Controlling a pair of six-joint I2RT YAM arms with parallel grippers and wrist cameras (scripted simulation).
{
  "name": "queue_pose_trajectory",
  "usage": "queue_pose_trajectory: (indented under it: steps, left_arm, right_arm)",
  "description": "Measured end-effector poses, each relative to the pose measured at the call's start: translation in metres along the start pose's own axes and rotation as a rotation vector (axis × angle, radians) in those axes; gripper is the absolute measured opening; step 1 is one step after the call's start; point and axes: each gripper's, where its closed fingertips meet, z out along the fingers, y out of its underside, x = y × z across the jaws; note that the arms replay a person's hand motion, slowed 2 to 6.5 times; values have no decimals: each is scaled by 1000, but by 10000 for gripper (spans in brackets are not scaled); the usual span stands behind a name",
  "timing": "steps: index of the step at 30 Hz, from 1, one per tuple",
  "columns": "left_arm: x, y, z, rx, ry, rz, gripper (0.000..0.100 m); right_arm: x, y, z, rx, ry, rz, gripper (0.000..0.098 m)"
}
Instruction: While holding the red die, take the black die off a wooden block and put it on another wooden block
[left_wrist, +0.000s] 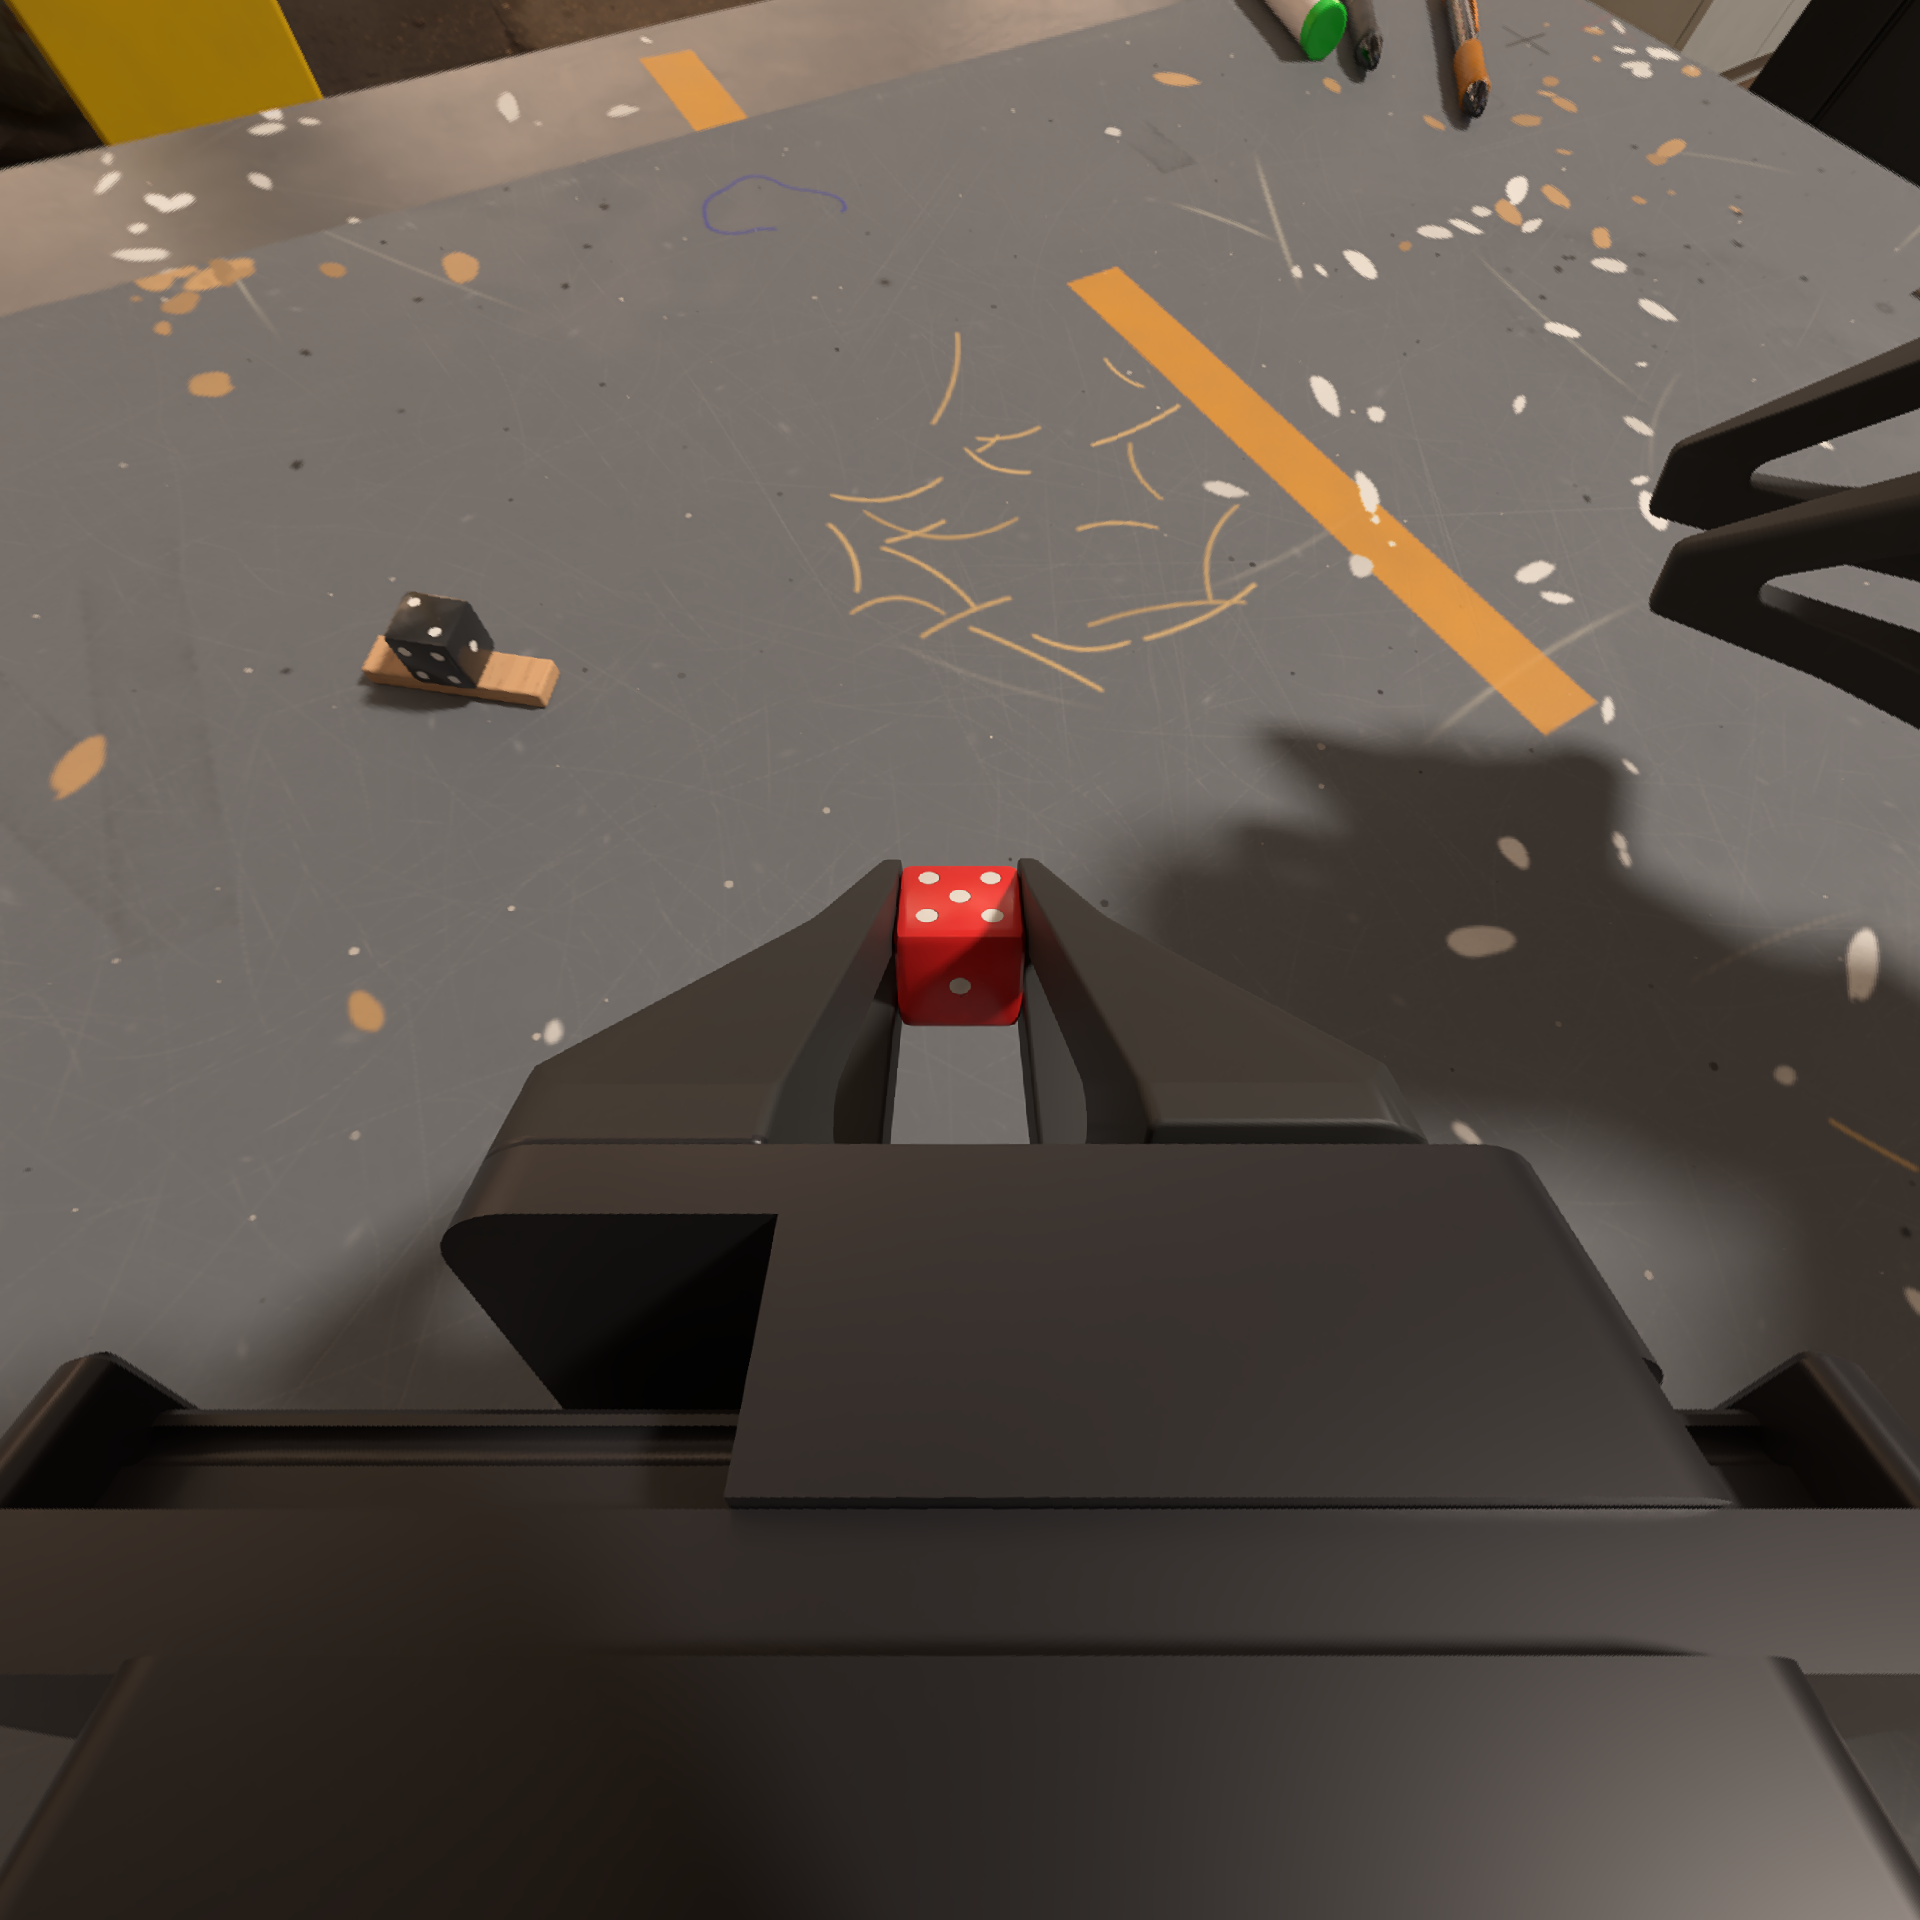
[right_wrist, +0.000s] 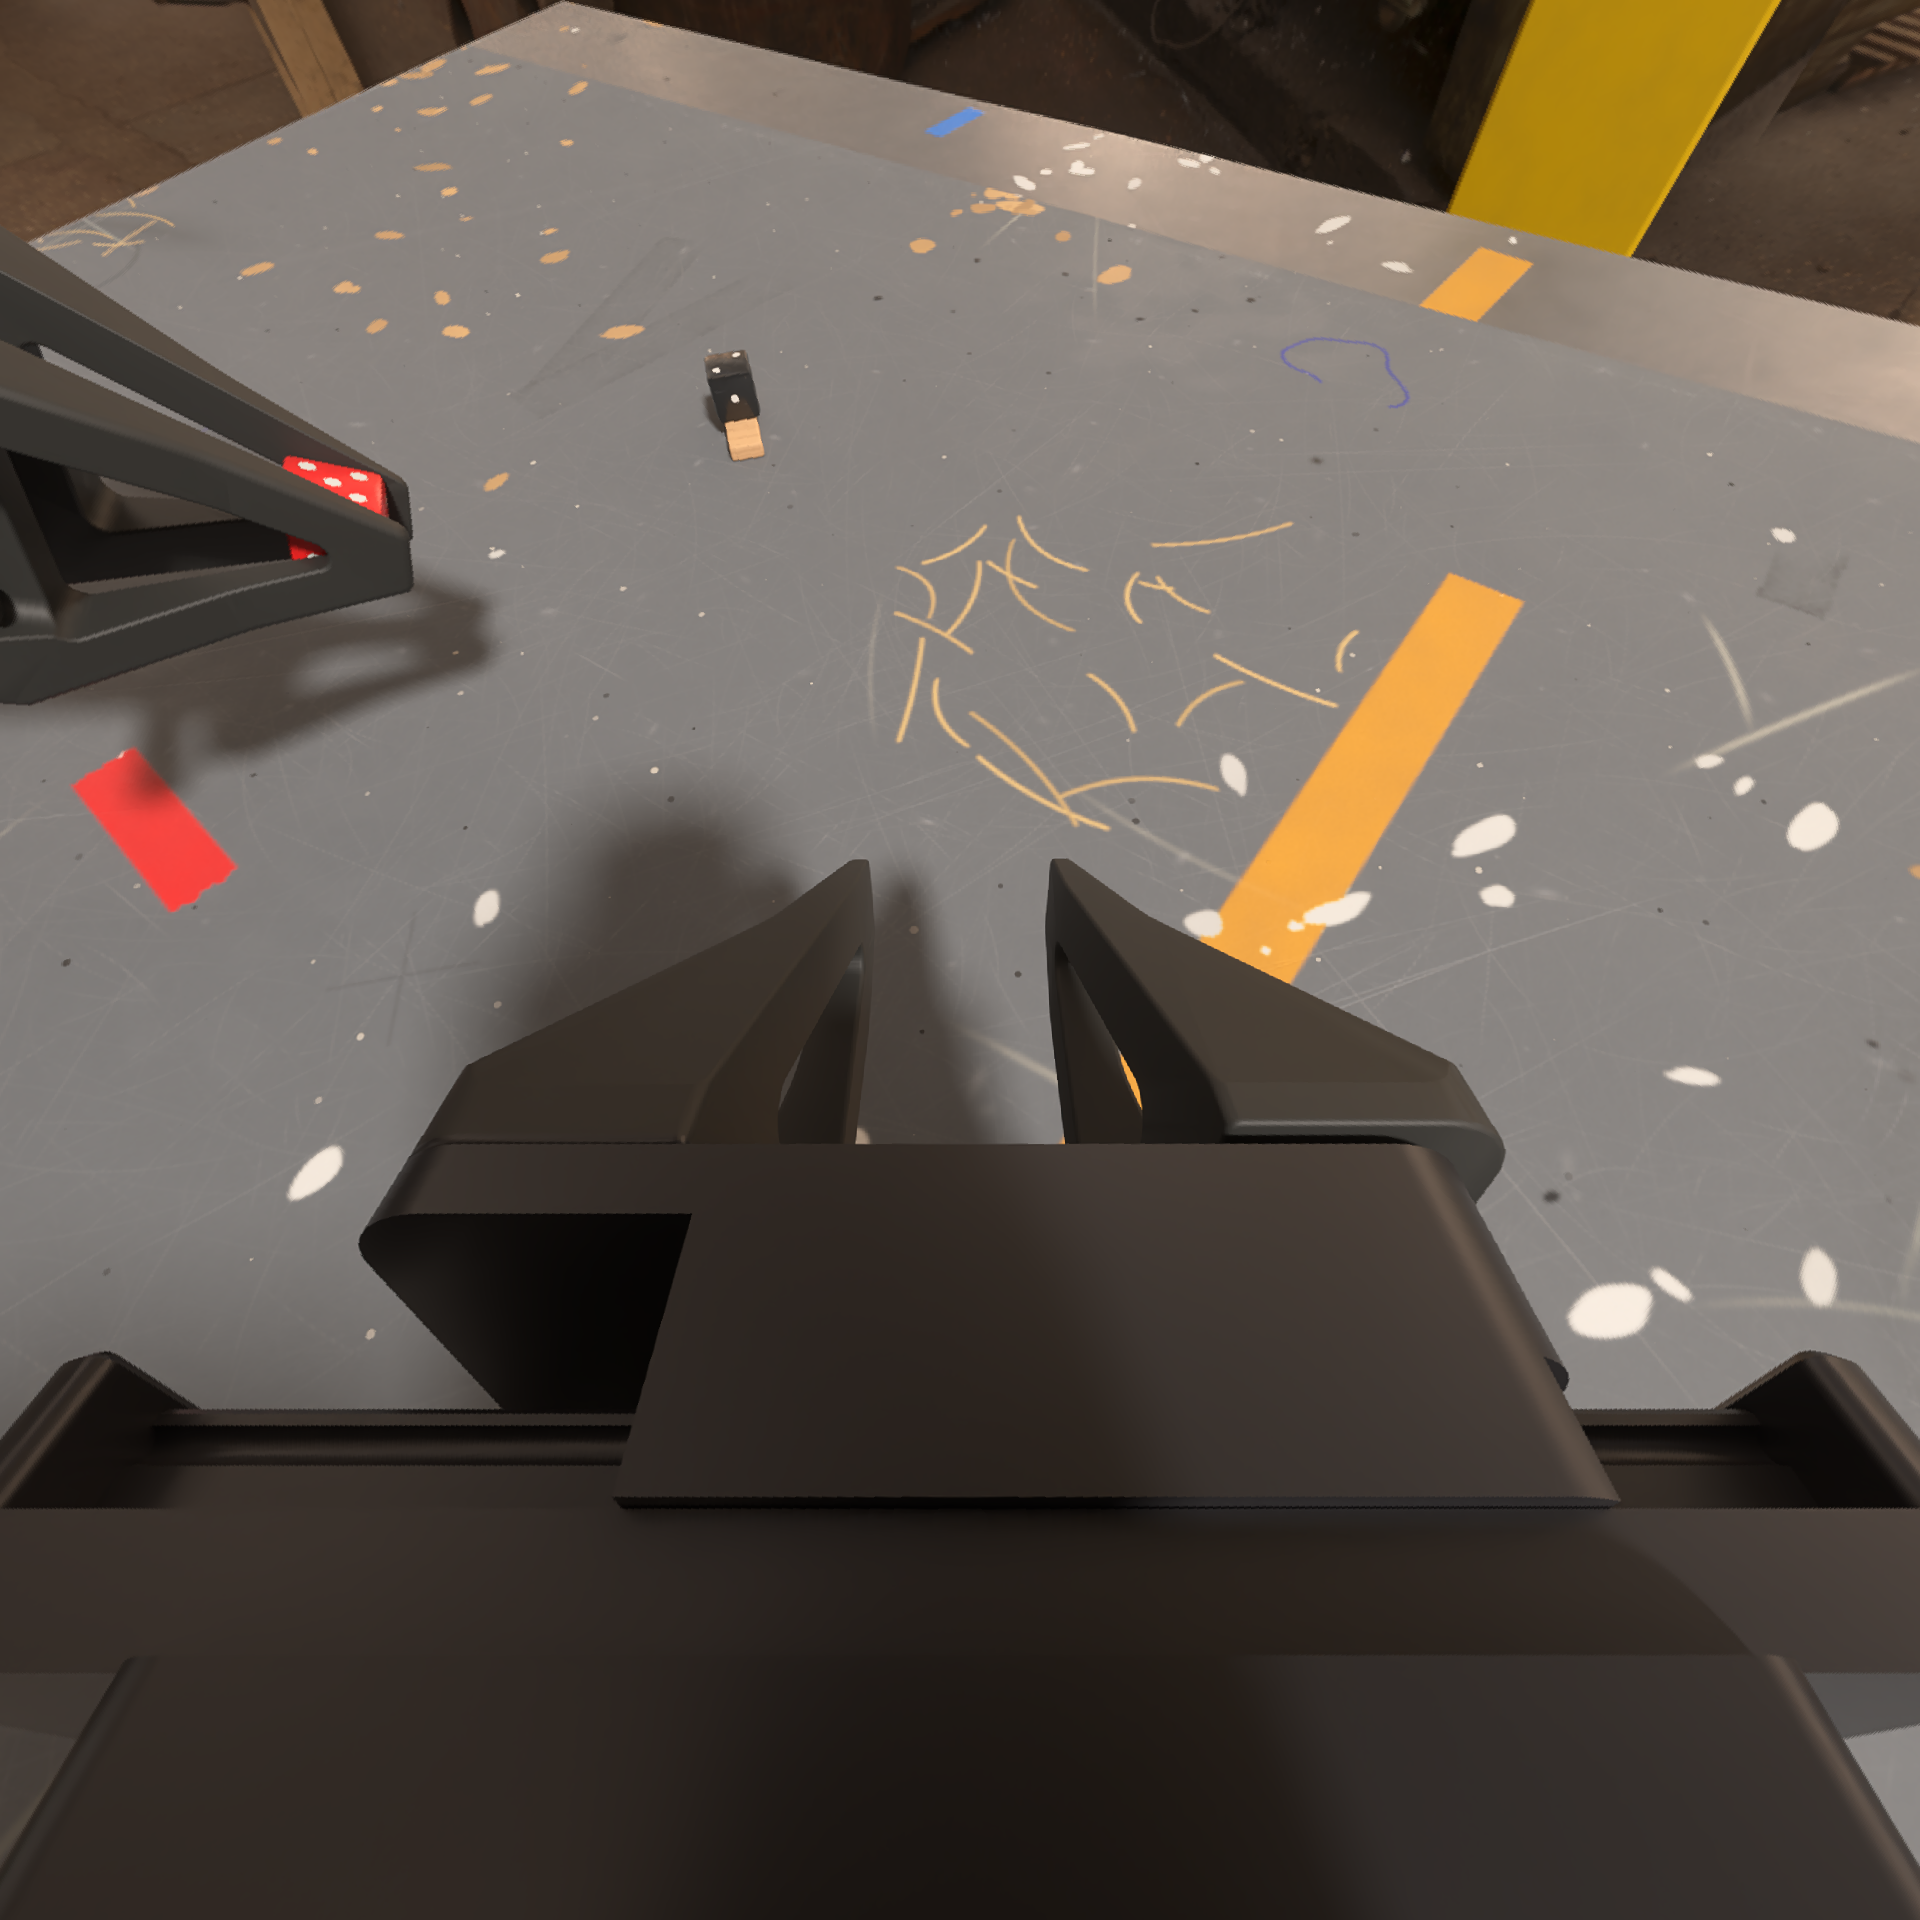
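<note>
My left gripper (left_wrist: 959, 883) is shut on the red die (left_wrist: 959, 940) and holds it above the grey table. The red die also shows in the right wrist view (right_wrist: 338, 484), between the left gripper's fingers at the left edge. The black die (left_wrist: 436, 639) sits on one end of a flat wooden block (left_wrist: 514, 678), far left of the left gripper. In the right wrist view the black die (right_wrist: 730, 387) on its block (right_wrist: 745, 437) is far ahead, left of centre. My right gripper (right_wrist: 958, 883) is open and empty above the table. I see no second wooden block.
Markers (left_wrist: 1320, 26) lie at the table's far right corner. An orange tape strip (left_wrist: 1330, 499) and a red tape patch (right_wrist: 156, 831) are stuck flat on the table (right_wrist: 623, 727). A yellow post (right_wrist: 1600, 114) stands beyond the far edge. The right gripper's fingers (left_wrist: 1787, 540) show at the right edge.
</note>
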Motion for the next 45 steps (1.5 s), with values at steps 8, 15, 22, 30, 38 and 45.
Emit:
queue_pose_trajectory:
  steps: [8,15,22,30,38,45]
  left_arm:
    - [0,-4,-11,33,-9,4,180]
    - [0,5,-23,72,-26,-20,180]
    - [-2,12,-38,131,-49,-54,180]
    - [-6,6,-54,217,-79,-72,180]
    - [-5,5,-57,233,-73,-71,180]
    - [0,6,-57,230,-66,-41,180]
  right_arm:
    - [-7,-12,15,-3,-59,-12,272]
    - [-18,-31,55,-61,-124,-101,364]
    - [-37,-52,109,-109,-178,-248,380]
    - [-58,-54,179,-233,-233,-298,376]
    - [-70,-56,228,-295,-221,-274,358]
    - [-74,-51,252,-346,-194,-240,355]
